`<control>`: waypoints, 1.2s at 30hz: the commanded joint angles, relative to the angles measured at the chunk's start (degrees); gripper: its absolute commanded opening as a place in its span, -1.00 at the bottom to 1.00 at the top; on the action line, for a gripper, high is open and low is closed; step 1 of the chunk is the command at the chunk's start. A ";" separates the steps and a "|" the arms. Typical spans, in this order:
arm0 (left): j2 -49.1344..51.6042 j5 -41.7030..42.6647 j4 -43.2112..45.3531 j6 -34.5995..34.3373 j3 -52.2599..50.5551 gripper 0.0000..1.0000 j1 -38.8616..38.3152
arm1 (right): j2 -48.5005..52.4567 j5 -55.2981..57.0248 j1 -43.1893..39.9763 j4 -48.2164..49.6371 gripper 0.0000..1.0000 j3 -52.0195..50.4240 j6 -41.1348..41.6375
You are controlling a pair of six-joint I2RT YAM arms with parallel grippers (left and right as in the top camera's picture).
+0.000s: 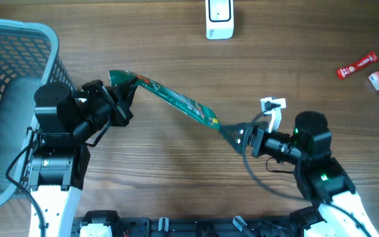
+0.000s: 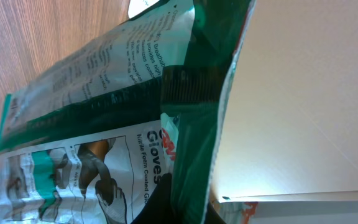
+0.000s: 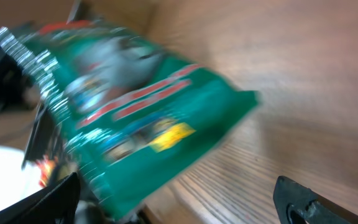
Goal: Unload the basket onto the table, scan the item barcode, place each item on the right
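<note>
Left fingers [image 1: 121, 104] clenched on one end of the glove packet [image 1: 176, 100], slung above the bench [image 1: 176, 184] toward my right fingers [image 3: 297, 199], spread wide, grasping nothing. Light, floppy, slick film; I'd pinch the sealed edges.

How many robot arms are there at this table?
2. The left arm, by the basket, grips the green packet; the right arm is at lower right, its tool open.

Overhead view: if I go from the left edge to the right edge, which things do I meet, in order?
Mesh basket → left gripper → green glove package → right gripper → red sachet. The white device at the top is left out, since it overlaps the package's end.
</note>
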 commanded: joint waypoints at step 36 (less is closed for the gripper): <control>2.25 1.18 -4.52 -4.24 0.55 -0.92 -2.05 | 31.32 58.42 32.87 8.83 0.43 23.41 -49.86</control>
